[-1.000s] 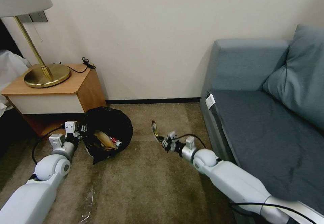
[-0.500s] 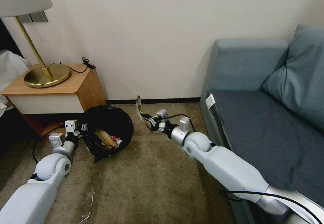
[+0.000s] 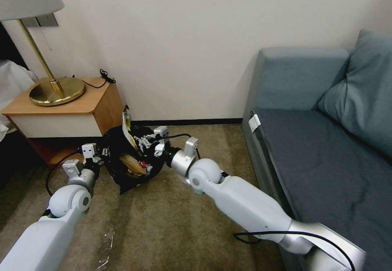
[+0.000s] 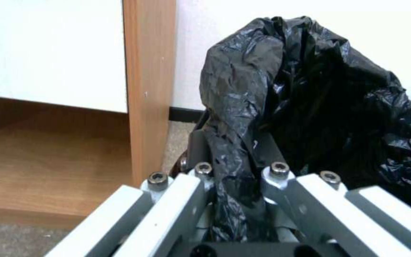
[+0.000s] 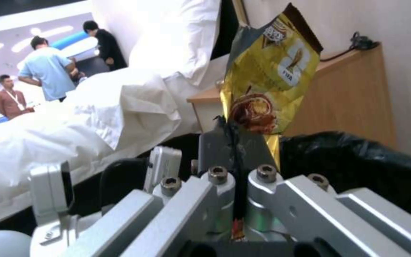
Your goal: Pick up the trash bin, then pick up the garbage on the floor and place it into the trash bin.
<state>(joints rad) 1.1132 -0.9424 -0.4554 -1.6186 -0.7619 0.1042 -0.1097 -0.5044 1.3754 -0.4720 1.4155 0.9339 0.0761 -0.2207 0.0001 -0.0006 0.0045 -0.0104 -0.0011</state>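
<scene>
Right gripper (image 3: 136,142) — arm stretched across the carpet, over the trash bin (image 3: 152,169), fingers clamped on the gold snack wrapper (image 5: 269,85), held upright above the bin's mouth. Left gripper (image 4: 236,167) — arm low, extended forward, pinching the bin's black bag (image 4: 319,107) beside the nightstand (image 3: 73,109).

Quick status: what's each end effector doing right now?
Left end effector: closed on the trash bin, pinching its black bag at the rim.
Right end effector: closed on the gold snack wrapper, over the bin.
</scene>
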